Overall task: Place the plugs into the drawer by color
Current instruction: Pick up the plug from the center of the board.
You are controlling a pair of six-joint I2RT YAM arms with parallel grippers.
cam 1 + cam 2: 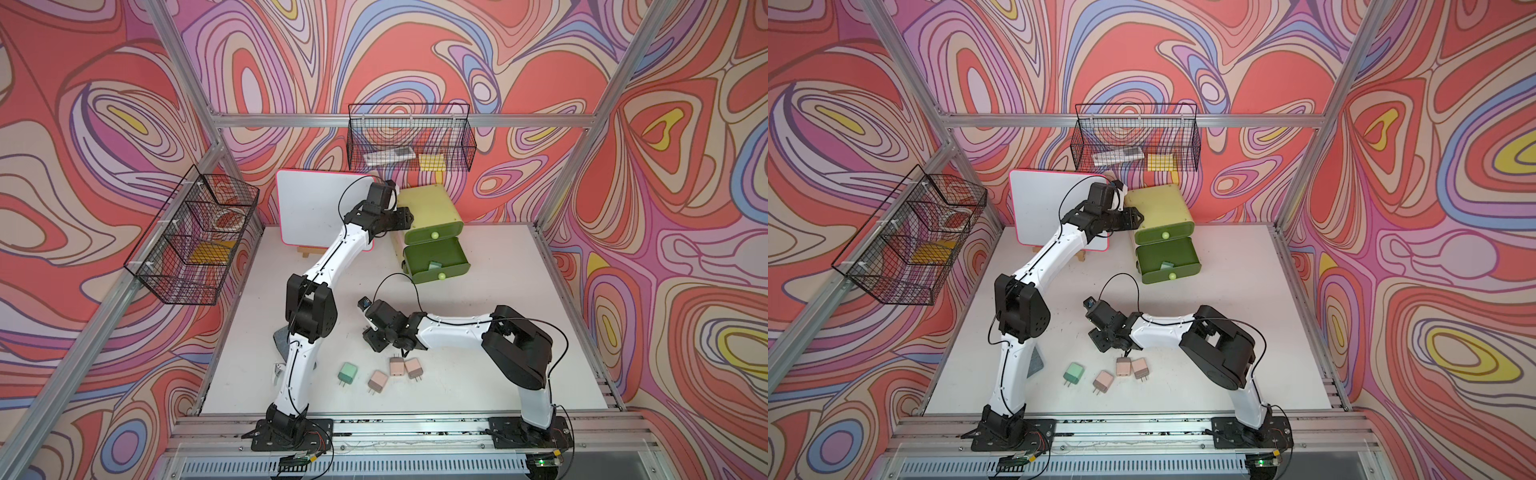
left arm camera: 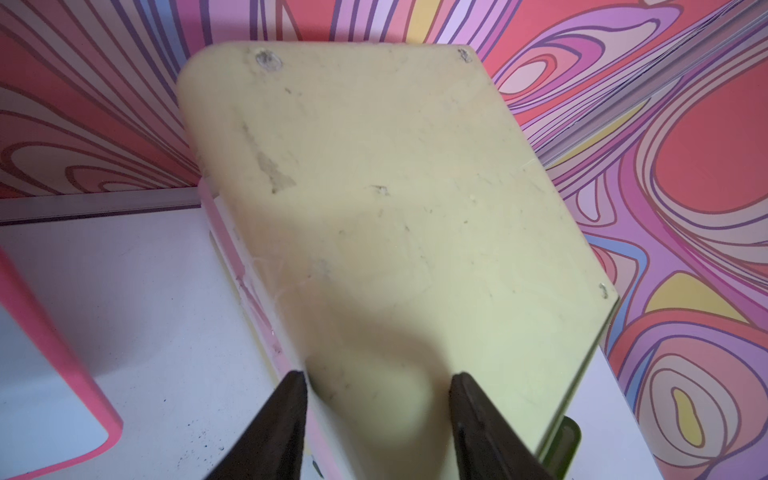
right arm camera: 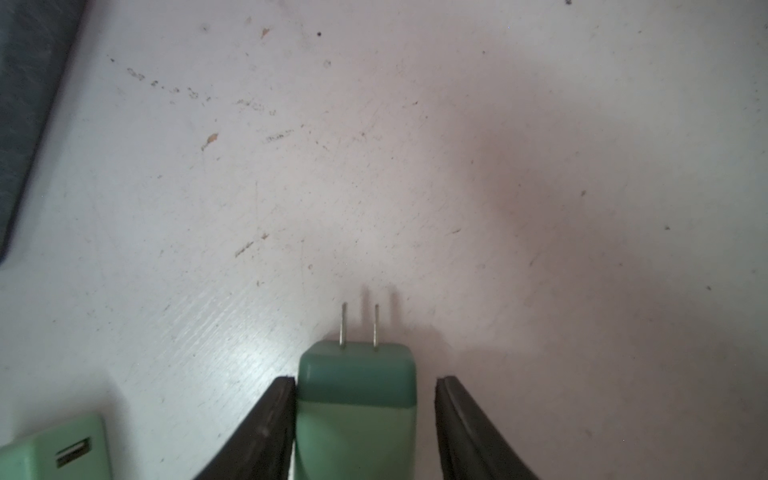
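Right hand [image 3: 366,380] parted round mint plug [image 3: 356,415], touching one side, gap at other

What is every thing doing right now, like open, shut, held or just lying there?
Top drawer: shut.
Middle drawer: pulled open, one mint green plug inside.
Left pincer: jaws apart over the chest top.
Right pincer: open around a second mint green plug; one finger touches it, the other leaves a gap.
Third mint green plug: lying on the table.
Three pink plugs: lying on the table.
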